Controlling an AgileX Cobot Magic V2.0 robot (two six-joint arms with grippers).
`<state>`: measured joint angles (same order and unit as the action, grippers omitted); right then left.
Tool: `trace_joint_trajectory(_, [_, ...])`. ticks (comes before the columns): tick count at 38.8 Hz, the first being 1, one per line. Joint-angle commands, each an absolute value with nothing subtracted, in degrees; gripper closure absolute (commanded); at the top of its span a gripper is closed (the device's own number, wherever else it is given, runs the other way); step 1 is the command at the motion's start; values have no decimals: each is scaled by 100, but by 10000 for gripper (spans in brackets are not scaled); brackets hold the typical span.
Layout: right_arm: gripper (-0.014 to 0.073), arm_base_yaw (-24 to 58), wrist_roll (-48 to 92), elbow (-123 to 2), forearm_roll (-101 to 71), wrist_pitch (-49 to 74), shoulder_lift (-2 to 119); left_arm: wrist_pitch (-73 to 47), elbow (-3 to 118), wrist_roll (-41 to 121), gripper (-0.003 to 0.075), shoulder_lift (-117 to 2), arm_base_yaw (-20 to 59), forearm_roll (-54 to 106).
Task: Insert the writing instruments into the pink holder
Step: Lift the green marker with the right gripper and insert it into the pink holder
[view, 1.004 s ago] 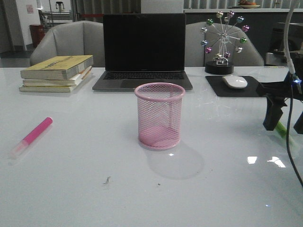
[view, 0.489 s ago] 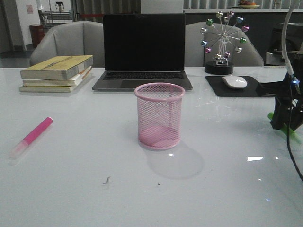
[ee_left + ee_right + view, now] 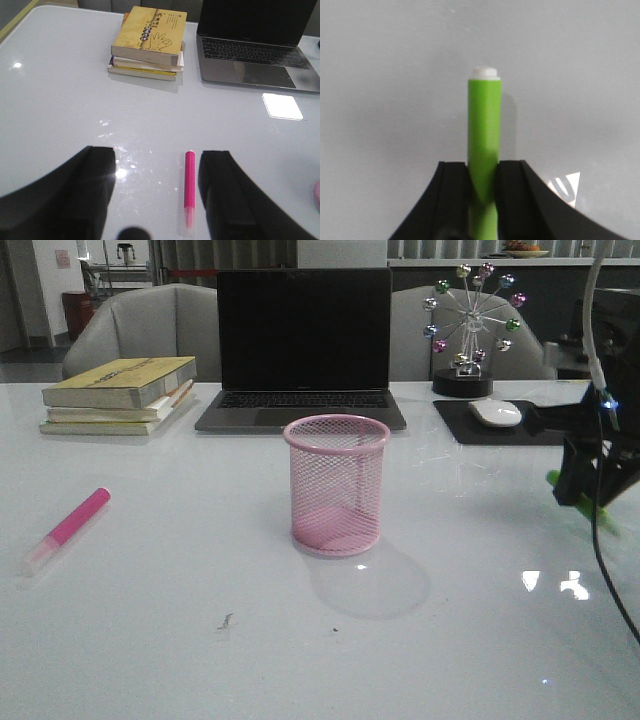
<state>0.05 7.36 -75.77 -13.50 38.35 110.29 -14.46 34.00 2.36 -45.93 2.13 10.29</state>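
Right claw [image 3: 482, 172]: you see it clenched on the green marker [image 3: 484, 135].
Left claw [image 3: 157, 192]: released above the pink marker [image 3: 189, 192].
Cup [image 3: 337, 484]: upright mid-bench [image 3: 180, 630].

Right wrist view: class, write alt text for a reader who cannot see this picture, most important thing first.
The right gripper has its jaws shut on a green marker, which sticks out past them and ends in a pale tip. Behind it is a plain grey table with one bright reflection by the jaws.
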Motion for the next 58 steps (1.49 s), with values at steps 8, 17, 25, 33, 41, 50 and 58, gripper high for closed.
trace_joint_trajectory(8, [536, 757, 822, -7722, -1477, 2430, 9279, -1019, 3615, 190, 296, -4573, 207, 1097])
trace_joint_trajectory(17, [536, 1756, 1227, -7718, -1477, 1322, 8695, -1019, 3615, 190, 296, -4573, 207, 1097])
trace_joint_trajectory(25, [536, 2543, 1246, -7303, -1477, -32, 8690, -1090, 3615, 190, 296, -4573, 207, 1097])
trace_joint_trajectory(33, [536, 2969, 1246, -6348, -1477, -1316, 8832, -1155, 3615, 190, 296, -4573, 207, 1087])
trace_joint_trajectory(41, [536, 3226, 1246, -5900, -1472, -2205, 9326, -1155, 3615, 190, 296, -4573, 207, 1075])
trace_joint_trajectory(50, [536, 3297, 1246, -5905, -1472, -2255, 9766, -1155, 3615, 190, 296, -4573, 207, 1066])
trace_joint_trajectory(58, [517, 3297, 1175, -5910, -1527, -1964, 9754, -1155, 3615, 190, 296, -4573, 207, 1066])
